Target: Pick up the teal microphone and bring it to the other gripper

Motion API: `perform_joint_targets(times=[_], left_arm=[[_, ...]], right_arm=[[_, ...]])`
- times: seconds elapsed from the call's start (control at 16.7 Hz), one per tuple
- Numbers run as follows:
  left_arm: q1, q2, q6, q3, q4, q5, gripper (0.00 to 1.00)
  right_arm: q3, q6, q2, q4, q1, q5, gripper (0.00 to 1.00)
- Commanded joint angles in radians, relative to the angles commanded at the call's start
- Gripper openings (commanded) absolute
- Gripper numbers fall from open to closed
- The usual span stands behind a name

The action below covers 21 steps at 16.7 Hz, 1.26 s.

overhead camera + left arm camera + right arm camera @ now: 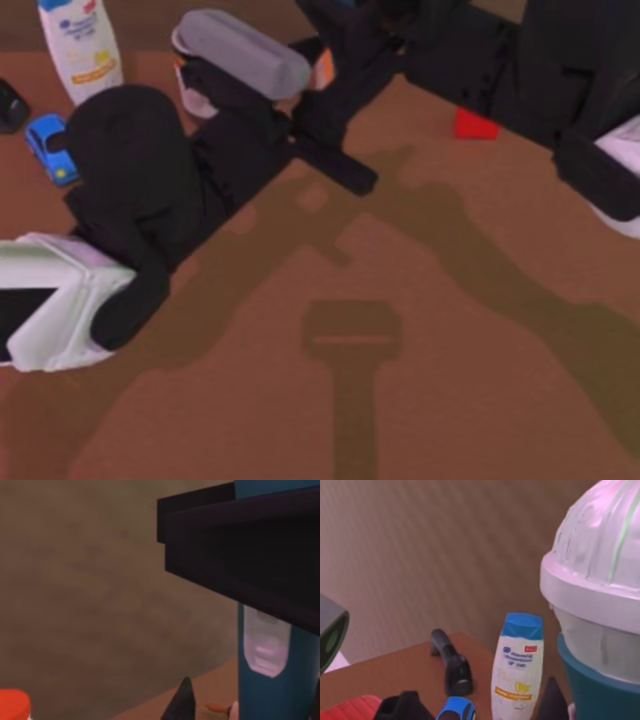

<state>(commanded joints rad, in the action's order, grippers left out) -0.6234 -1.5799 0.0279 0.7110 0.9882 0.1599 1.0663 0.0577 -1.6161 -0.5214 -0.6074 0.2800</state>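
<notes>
So the right gripper (350, 70) sits at the top middle of the top view, right up against the left gripper (330, 150), which comes in from the lower left. From overhead it's all one black tangle but you can see the mic's grey-white head.

The wrist cams are where you actually get it. In the left wrist view the mic (272, 680) stands upright at the right edge of the frame. You get the teal handle and the white switch patch, with a thick black finger bar clamped straight across the handle above the switch. I think that bar belongs to the right gripper, pinching the handle, but the view is too tight to be sure. Whether the left gripper is spread or closed I can't tell.

The right wrist view gives the other end. The rounded white-grey head fills the upper right of the frame, very close to the lens, with the teal collar under it at the lower right. The mic is up off the table (450, 330) in both wrist views.

Further out:
- **Bottle:** a white shampoo bottle (80, 45) with a blue cap stands in the upper left of the top view. It's also mid-bottom in the right wrist view.
- **Car:** the blue car (50, 147) is just below the bottle in the top view.
- **Black handheld:** a black handheld thing (452, 667) lies beside the bottle. It's plain in the right wrist view but only a sliver at the overhead's left edge.
- **Red block:** a red block (475, 124) sits on the table in the upper right of the top view.
</notes>
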Motion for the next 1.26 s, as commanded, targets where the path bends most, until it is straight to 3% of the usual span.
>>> perform_joint_targets(times=[0.12,0.18,0.72,0.9,1.14,1.26], left_arm=[[0.000,0.000,0.000,0.000,0.000,0.000,0.98],[0.000,0.000,0.000,0.000,0.000,0.000,1.00],[0.007,-0.009,-0.004,-0.013,0.000,-0.004,1.00],[0.026,0.064,-0.005,-0.084,-0.003,0.008,1.00],[0.063,0.221,-0.001,-0.238,-0.005,0.030,1.00],[0.072,0.252,0.000,-0.269,-0.003,0.037,1.00]], right_arm=[[0.000,0.000,0.000,0.000,0.000,0.000,0.00],[0.000,0.000,0.000,0.000,0.000,0.000,0.00],[0.009,0.002,0.011,0.000,0.004,-0.006,0.00],[-0.021,-0.004,0.039,0.001,0.038,0.029,0.00],[-0.075,0.000,0.098,-0.002,0.102,0.105,0.00],[-0.089,0.003,0.110,-0.001,0.118,0.121,0.00]])
